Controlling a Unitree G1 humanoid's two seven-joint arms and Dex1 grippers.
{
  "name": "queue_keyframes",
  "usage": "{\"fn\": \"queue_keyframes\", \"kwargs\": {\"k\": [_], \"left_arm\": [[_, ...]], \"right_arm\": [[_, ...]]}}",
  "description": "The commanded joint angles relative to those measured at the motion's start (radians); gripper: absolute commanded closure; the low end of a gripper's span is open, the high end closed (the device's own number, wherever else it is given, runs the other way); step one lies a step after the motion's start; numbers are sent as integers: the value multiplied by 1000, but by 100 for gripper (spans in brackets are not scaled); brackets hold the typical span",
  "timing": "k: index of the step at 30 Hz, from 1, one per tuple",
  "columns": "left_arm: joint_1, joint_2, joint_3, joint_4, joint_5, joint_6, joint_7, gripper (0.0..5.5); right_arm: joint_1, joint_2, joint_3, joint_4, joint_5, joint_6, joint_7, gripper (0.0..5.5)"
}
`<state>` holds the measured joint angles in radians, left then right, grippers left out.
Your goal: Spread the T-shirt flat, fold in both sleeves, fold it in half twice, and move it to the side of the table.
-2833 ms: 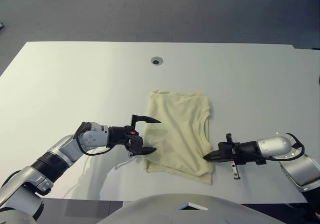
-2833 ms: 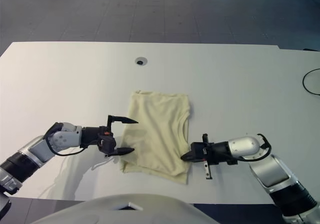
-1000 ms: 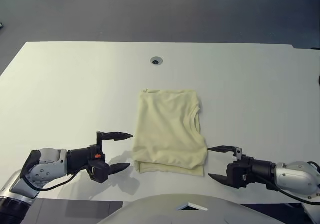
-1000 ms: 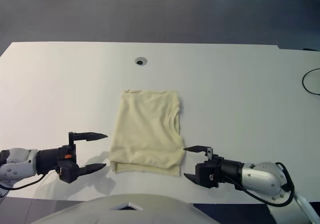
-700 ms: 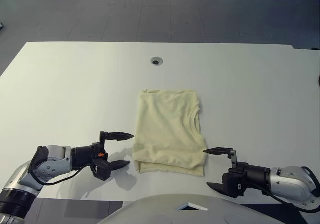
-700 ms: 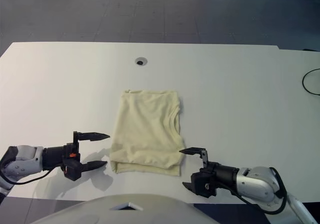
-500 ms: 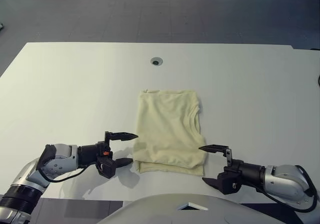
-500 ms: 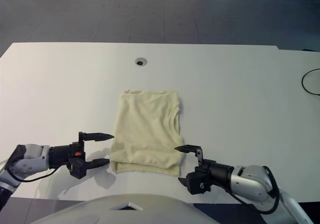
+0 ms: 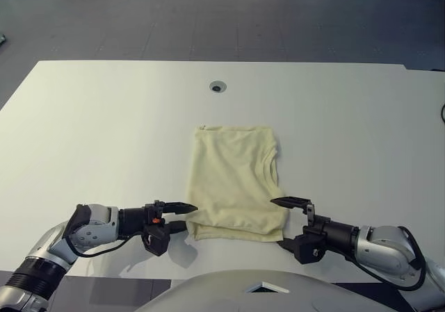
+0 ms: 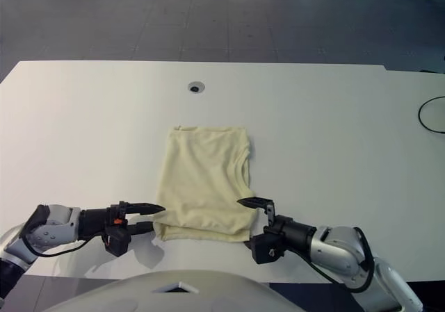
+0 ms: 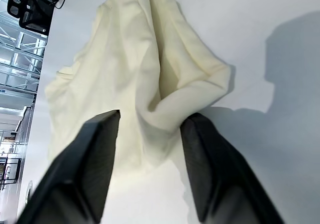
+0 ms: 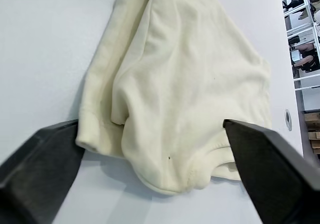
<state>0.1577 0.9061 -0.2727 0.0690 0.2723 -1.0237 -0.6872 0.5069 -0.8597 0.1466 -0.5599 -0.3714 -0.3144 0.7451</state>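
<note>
**Both grippers set at the near corners before a fold in half.** The T-shirt (image 9: 236,183), a pale yellow rectangle with its sleeves already tucked in, is shown on the table (image 9: 104,117), midway between the left and right edges and close to the near edge. The left gripper (image 9: 189,215) is partly shut and closing, with the near left corner of the cloth lying between its fingers. The right gripper (image 9: 279,220) is spread about the near right corner. Neither corner is yet pinched.

The step in hand is judged to be a fold in half. For a clean result, every layer at each corner should be caught together. Both corners should then be lifted evenly and laid on the far hem so that the edges meet.

The fabric is a soft, matt knit that slumps into rounded, stacked folds at the corners. A thicker neckline band is seen along the right side. The table is smooth, white and hard, with a small round hole (image 9: 218,85) towards its far edge.
</note>
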Motion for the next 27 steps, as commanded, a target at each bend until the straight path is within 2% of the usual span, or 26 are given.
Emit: {"fn": "queue_keyframes", "kwargs": {"k": [1, 9, 10, 14, 24, 27], "left_arm": [[-17, -7, -20, 0, 16, 2, 4, 422], [-19, 1, -41, -5, 17, -17, 5, 546], [-17, 2, -41, -6, 18, -21, 6, 546], [-13, 9, -42, 1, 26, -39, 9, 547], [-16, 25, -50, -13, -2, -52, 7, 547], [-10, 46, -59, -35, -48, -48, -1, 547]], "right_arm": [[4, -35, 23, 58, -66, 28, 34, 135], [-23, -52, 61, 84, -42, 28, 57, 266], [-26, -55, 66, 88, -38, 25, 60, 271], [-38, -71, 85, 95, -32, 8, 72, 354], [-84, -107, 92, 129, 27, -26, 98, 518], [-93, -119, 72, 122, 113, 2, 130, 544]]}}
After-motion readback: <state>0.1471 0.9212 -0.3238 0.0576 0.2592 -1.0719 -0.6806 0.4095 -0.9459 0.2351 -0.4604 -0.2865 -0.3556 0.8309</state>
